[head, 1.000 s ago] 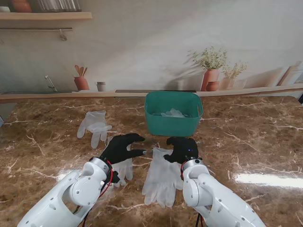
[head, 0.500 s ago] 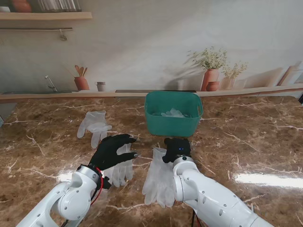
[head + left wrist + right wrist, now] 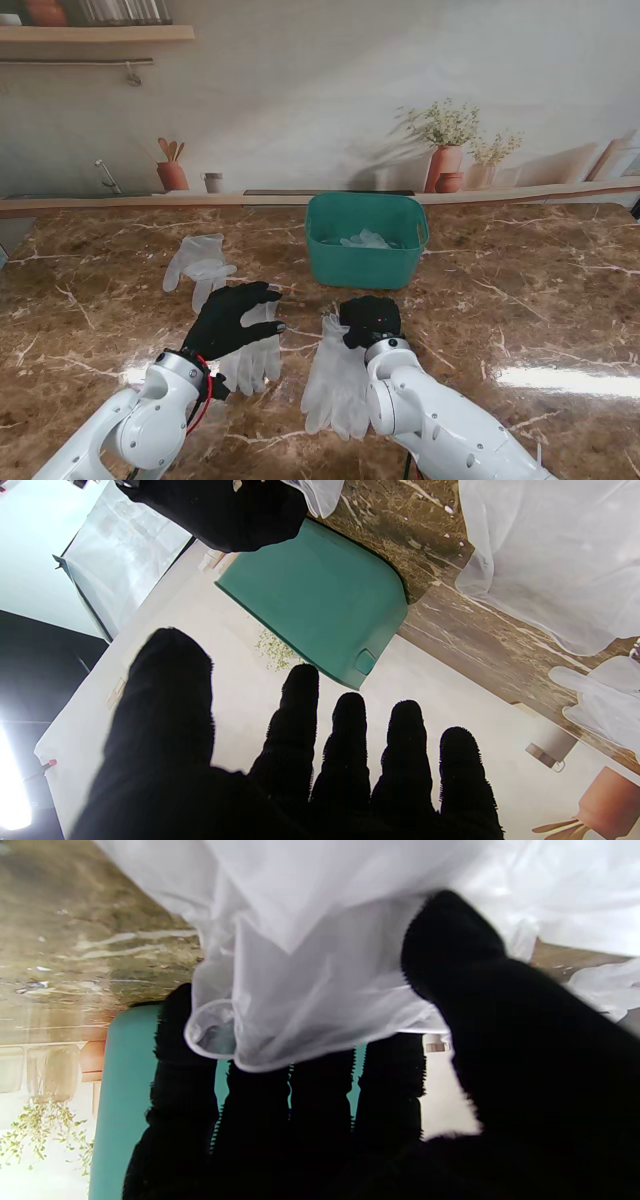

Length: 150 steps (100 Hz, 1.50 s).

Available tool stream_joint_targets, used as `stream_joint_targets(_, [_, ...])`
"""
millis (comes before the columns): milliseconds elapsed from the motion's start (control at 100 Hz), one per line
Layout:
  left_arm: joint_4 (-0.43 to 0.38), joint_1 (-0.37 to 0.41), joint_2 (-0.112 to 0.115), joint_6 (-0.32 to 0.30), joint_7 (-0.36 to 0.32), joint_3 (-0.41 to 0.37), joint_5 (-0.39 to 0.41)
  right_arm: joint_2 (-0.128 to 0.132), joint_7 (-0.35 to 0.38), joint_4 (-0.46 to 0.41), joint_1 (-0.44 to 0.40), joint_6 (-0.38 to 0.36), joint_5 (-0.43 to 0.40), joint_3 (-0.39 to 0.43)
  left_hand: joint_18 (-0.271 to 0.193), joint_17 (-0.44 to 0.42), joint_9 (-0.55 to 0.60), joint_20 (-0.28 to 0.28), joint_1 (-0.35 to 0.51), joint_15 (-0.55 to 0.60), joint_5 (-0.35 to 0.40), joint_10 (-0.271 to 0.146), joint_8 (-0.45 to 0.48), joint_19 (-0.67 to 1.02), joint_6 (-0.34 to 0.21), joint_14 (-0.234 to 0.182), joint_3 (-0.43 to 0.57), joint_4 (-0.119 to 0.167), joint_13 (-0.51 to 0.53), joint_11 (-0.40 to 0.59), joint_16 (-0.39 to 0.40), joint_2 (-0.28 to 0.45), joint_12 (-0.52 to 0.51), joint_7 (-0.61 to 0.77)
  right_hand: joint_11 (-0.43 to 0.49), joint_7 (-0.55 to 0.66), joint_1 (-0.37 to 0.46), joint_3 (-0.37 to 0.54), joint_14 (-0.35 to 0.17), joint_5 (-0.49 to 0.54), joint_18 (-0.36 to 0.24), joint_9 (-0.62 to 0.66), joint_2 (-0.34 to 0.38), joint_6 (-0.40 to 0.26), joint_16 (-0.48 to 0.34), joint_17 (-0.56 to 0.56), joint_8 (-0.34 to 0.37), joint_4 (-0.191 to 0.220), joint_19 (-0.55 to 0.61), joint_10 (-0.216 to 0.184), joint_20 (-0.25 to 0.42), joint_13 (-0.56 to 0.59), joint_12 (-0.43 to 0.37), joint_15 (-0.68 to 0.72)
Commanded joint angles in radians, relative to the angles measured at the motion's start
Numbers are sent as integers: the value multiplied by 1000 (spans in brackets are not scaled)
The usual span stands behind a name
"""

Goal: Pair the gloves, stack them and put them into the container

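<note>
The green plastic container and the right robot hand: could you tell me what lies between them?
Only bare brown marble tabletop separates the green plastic container from the right robot hand, per the stand view.

Spread left hand (image 3: 280,770) facing green container (image 3: 320,600)

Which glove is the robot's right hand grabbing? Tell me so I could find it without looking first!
Start at the green tub in the middle of the marble table. Come toward me from its front wall and you reach the right hand, closed on the cuff of a white glove. The other two gloves on the table lie farther left; this one points its fingers toward me.
</note>
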Motion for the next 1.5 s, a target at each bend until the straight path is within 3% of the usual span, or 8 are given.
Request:
stream_joint_targets(0, [-5, 10, 3, -4, -2, -3, 4, 1, -13, 1, -20, -14, -3, 19, -6, -9, 4, -18, -1, -38, 26, -30, 12, -30, -34, -57, -46, 27, -4, -20, -14, 34, -15, 16, 32, 35, 53, 6, -19, 22, 4, 81, -20, -21, 39, 56, -55, -33, 83, -16, -23, 88, 37, 52])
stream_joint_targets(380, [-24, 16, 5, -2, -6, -19, 19, 9, -122, -42, -30, -102, -68, 137, -1, -9, 10, -11, -3, -41, 29, -28, 16, -39, -37, -57, -46, 26, -2, -21, -15, 36, -16, 18, 58, 42, 55, -16, -32, 15, -17, 94, 37, -13, 80, 28, -113, -17, 107, -17, -38, 81, 65, 88])
stream_joint_targets(830, [-21, 19, 5, -12, 4, -15, 26, 69, -117, -217, -262, -246, -215, 203, 1, -11, 10, -10, 0, -42, 32, -27, 18, -57, -38, -58, -46, 27, -4, -20, -15, 35, -15, 21, 105, 59, 52, 29, -9, 34, -10, 109, -4, 0, 137, 60, -155, -26, 198, 5, 0, 73, 99, 213])
stream_joint_targets(1030, [-22, 21, 5, -15, 8, -14, 29, 84, -73, -241, -304, -283, -228, 185, 0, -12, 6, -8, 0, -44, 30, -25, 18, -65, -37, -57, -45, 27, -8, -23, -16, 36, -17, 18, 106, 63, 47, 47, -3, 40, -7, 112, -21, 2, 139, 59, -162, -31, 204, 2, -3, 69, 94, 218])
stream_joint_targets(1140, [-23, 23, 5, -15, 8, -16, 34, 107, 86, -296, -334, -328, -235, 209, 1, -13, 3, -8, -2, -46, 27, -26, 17, -71, -38, -57, -47, 27, -12, -25, -17, 36, -18, 16, 15, 10, -107, 13, 11, -15, -1, 42, 34, 51, 91, -13, -261, -42, 122, 13, -40, -1, 36, 92])
stream_joint_targets(1200, [-25, 25, 6, -15, 7, -18, 37, 114, 138, -328, -354, -366, -228, 237, 0, -13, 1, -8, -1, -47, 26, -25, 17, -75, -38, -58, -46, 27, -13, -26, -18, 36, -18, 14, -30, -210, -205, -18, 18, 13, -5, -9, 90, 108, 76, -55, -199, 30, 77, 19, -29, -45, -47, 21])
stream_joint_targets(1220, [-25, 25, 6, -14, 6, -19, 37, 116, 147, -338, -360, -376, -229, 246, 0, -13, 0, -8, -3, -47, 25, -27, 17, -76, -37, -59, -47, 27, -14, -27, -18, 35, -19, 13, -52, -339, -268, -29, 20, 22, -9, -33, 133, 129, 69, -70, -96, 117, 58, 20, -22, -66, -66, -6])
stream_joint_targets(1490, [-40, 36, 6, -16, 11, -28, 44, 116, 174, -482, -428, -514, -237, 381, -3, -10, 2, 1, -4, -49, 24, -29, 16, -79, -39, -60, -47, 27, -12, -28, -19, 34, -20, 9, -98, -402, -256, -92, 18, -19, -16, -99, 257, 133, 24, -129, -123, 173, -24, 18, -14, -138, -104, -120])
